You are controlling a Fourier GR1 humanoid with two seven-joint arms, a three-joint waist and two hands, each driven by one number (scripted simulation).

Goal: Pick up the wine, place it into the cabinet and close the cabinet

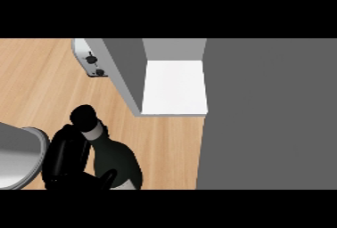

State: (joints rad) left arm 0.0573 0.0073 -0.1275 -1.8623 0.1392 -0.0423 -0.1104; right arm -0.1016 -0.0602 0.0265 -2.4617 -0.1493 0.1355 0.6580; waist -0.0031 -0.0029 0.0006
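Wine (115, 156), a dark bottle with a black cap and pale neck band, sits low in the head view above the wooden counter (39, 89), tilted so its cap points up the picture and to the left. Black fingers of the left hand (66, 156) curl round its left side, with the thumb hooked across its lower body. The cabinet (174, 87) stands open, its white shelf bare, its grey door (121, 73) swung out rightward. A toaster (89, 58) stands to the left of the cabinet. The right hand is out of view.
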